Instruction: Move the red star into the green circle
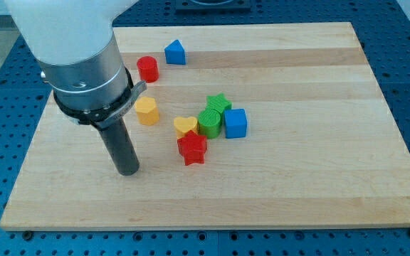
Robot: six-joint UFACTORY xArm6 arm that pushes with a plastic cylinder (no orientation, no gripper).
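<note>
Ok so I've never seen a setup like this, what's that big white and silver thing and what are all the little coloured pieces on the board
That is a robot arm seen from one camera. It has no claw, only a dark rod, and my tip slides on the wooden board to push blocks; nothing is held. My tip sits to the view's left of the red star, apart from it. The star lies just below the green circle, which is packed with a yellow heart, a green star and a blue cube. Farther up are a yellow block, a red cylinder and a blue block.
</note>
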